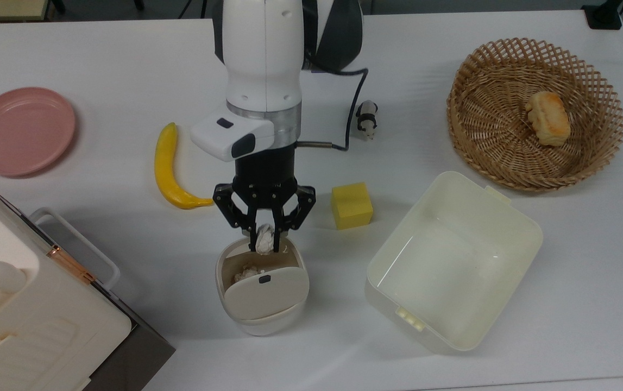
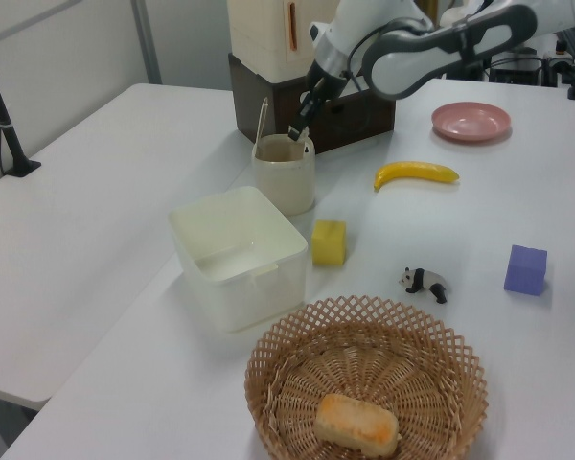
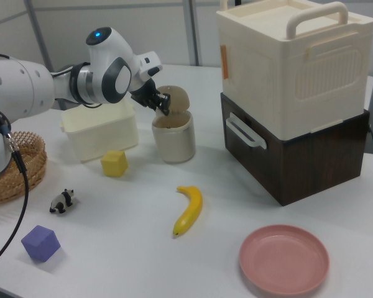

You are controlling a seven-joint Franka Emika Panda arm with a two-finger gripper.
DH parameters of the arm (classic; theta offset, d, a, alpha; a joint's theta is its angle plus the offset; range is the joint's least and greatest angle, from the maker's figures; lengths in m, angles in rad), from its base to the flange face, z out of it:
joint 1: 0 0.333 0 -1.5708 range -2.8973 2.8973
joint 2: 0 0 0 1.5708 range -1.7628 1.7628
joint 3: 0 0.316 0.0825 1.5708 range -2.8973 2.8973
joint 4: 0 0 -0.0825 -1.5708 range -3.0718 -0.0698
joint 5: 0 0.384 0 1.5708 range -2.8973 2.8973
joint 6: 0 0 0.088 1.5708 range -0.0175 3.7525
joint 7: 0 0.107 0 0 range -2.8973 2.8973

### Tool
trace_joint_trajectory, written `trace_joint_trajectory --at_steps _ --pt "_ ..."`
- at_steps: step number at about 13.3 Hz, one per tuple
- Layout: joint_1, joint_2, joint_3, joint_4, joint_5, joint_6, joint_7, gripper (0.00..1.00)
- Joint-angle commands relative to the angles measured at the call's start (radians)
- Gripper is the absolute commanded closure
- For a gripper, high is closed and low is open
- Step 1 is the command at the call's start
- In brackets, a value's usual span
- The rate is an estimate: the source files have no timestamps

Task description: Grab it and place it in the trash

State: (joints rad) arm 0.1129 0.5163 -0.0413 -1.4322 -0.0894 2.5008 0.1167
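A: In the top view we see the gripper (image 1: 264, 239) closed around the paper wad (image 1: 264, 239), its fingers pinching it from both sides. The wad hangs over the far rim of the trash bin (image 1: 262, 320), above the open gap behind the tilted flap lid (image 1: 265, 295).

B: We also make out something pale and crumpled already lying inside the bin there. On the top view's left of the arm lies the banana (image 1: 170, 168), and further that way the pink plate (image 1: 20, 131). On the top view's right we have the yellow cube (image 1: 351, 205), the panda figurine (image 1: 366, 118), the lidless tub (image 1: 453, 260) and the wicker basket (image 1: 535, 112) with a bun (image 1: 547, 118) in it.

A: In the left view the gripper (image 2: 296, 131) points down at the top of the bin (image 2: 285, 173), which stands on the white surface (image 2: 96, 220) between the tub (image 2: 238, 253) and the stacked boxes. We cannot pick out the wad here.

B: A purple cube (image 2: 525, 269) sits near the left view's right edge, beyond the panda (image 2: 424, 282).

A: In the right view the gripper (image 3: 162, 102) is just over the bin's (image 3: 173, 138) opening, beside the raised flap (image 3: 177, 97). A bit of the wad shows between the fingertips there.
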Motion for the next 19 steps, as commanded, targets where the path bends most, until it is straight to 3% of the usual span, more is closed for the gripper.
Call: trace_joint_trajectory --at_steps 1,2,3,8,11,12,15,17,19 --pt "0.011 0.027 -0.006 0.046 -0.091 0.033 0.112 0.34" --pt "0.011 0.027 -0.006 0.046 -0.101 0.035 0.132 0.05" --pt "0.011 0.025 -0.006 0.044 -0.11 0.033 0.138 0.0" --pt "0.014 -0.045 -0.005 0.007 -0.112 0.03 0.141 0.0" --pt "0.016 -0.227 -0.003 -0.184 -0.101 0.012 0.146 0.0" --pt "0.016 -0.295 0.0 -0.241 -0.101 -0.058 0.171 0.0" --pt "0.017 -0.38 0.014 -0.244 -0.084 -0.395 0.189 0.0" --pt "0.016 -0.429 0.029 -0.241 0.014 -0.621 0.154 0.0" --pt "0.014 -0.464 0.029 -0.243 0.034 -0.771 0.054 0.0"
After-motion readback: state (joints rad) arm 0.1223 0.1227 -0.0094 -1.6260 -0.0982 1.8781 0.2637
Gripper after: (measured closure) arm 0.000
